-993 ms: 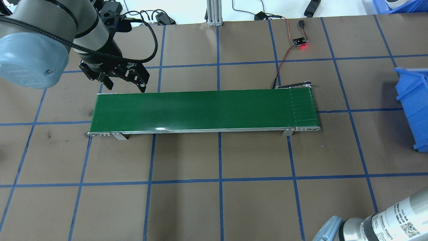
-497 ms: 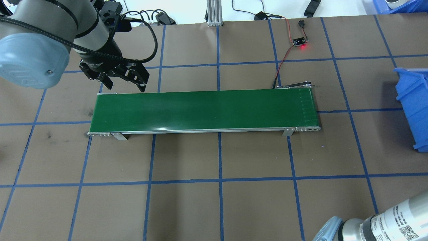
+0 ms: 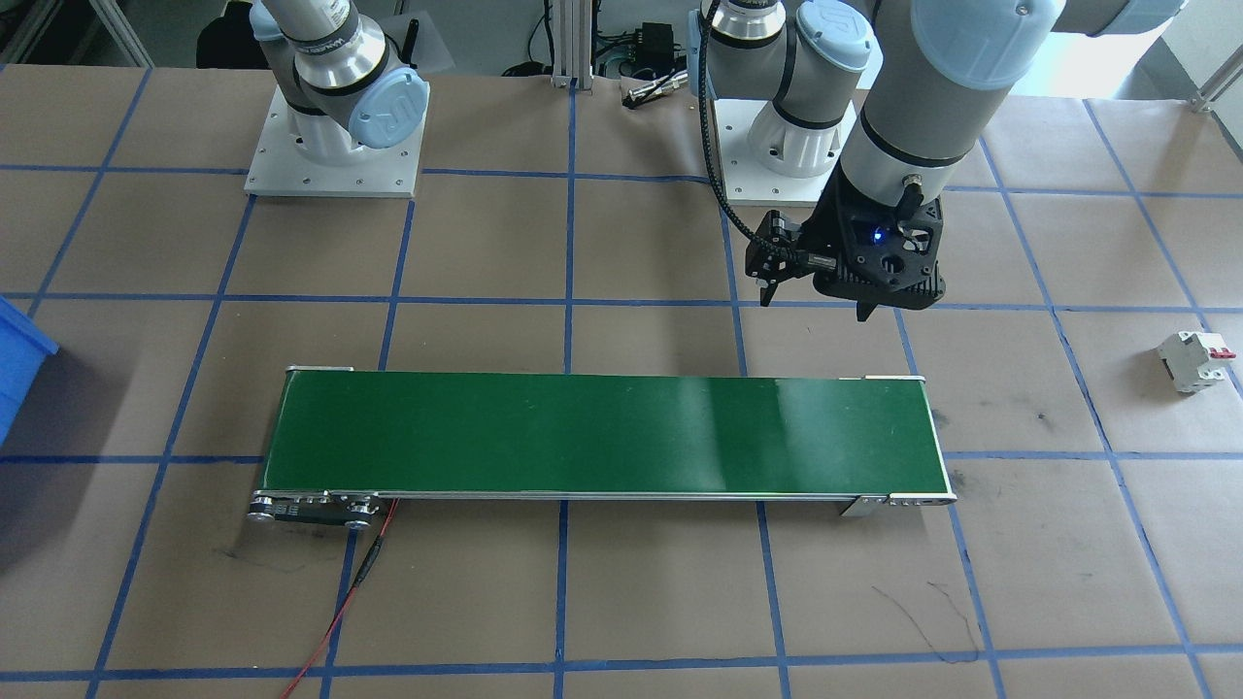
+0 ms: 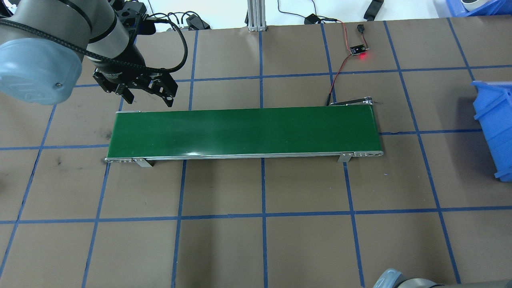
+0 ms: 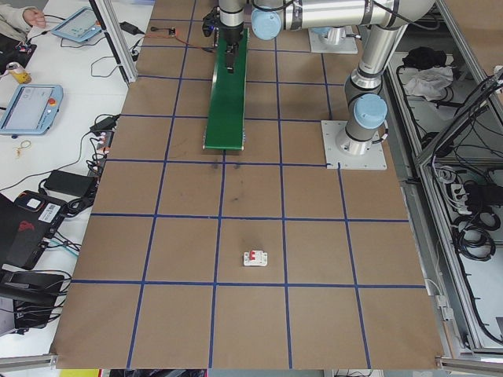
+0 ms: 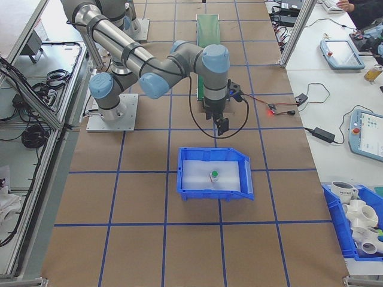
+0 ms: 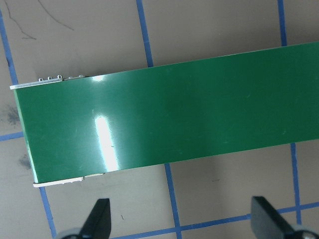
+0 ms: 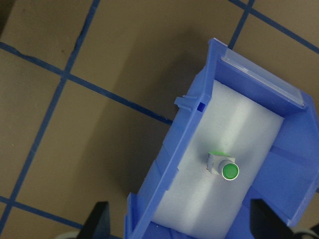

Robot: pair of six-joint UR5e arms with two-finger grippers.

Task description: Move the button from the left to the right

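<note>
Button (image 8: 228,171) first: you'll find it in the lower right of the right wrist view, standing cap-up on the white lining of the blue bin (image 8: 164,179), touching nothing else. From the exterior right camera the same button (image 6: 213,175) sits near the middle of that bin (image 6: 186,188), at the center of the frame.

Scanning the front-facing view from left to right, you see a corner of the blue bin at the far left edge, then the right arm's base at upper left, then the green conveyor belt (image 3: 602,437) running across the middle with nothing on it. Above the belt's right end hangs the left gripper (image 3: 814,299), its fingers spread apart and empty, clear of the belt. At the far right lies a white circuit breaker (image 3: 1194,360) with a red lever, well apart from everything else.

In the overhead view the left gripper (image 4: 146,99) is at upper left, just beyond the belt's left end, and a small board (image 4: 358,50) with a red light sits at upper right.

The right gripper (image 8: 179,219) shows two dark fingertips (image 8: 99,215) at the bottom corners of its wrist view, wide apart and holding nothing, high over the bin.
</note>
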